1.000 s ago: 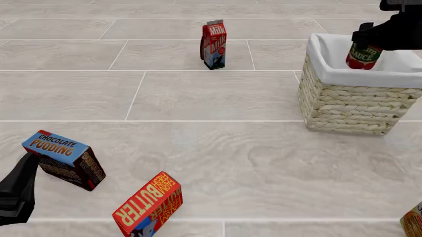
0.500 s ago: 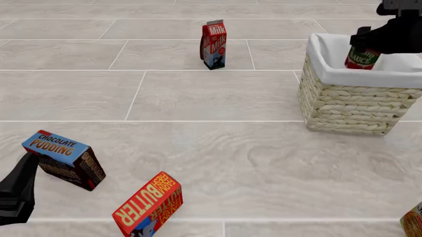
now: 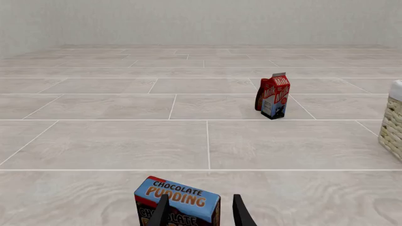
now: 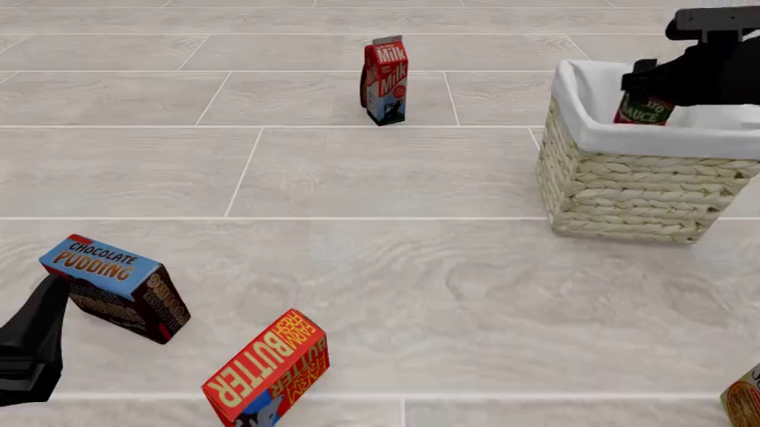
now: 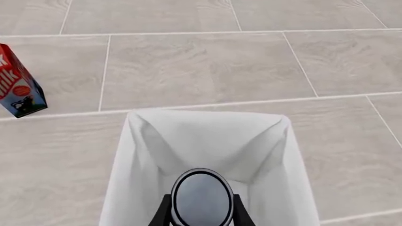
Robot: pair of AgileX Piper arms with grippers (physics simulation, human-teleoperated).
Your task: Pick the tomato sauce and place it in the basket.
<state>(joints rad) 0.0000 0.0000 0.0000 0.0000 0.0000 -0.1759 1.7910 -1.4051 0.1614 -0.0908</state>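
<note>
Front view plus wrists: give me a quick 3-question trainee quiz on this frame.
1. True or false: the tomato sauce is in the right gripper, over the basket.
2. Which item is nearest the left gripper? A milk carton B pudding box C butter box
3. Fill in: the basket lining is ____.

Key: 1 true; 2 B; 3 white
</note>
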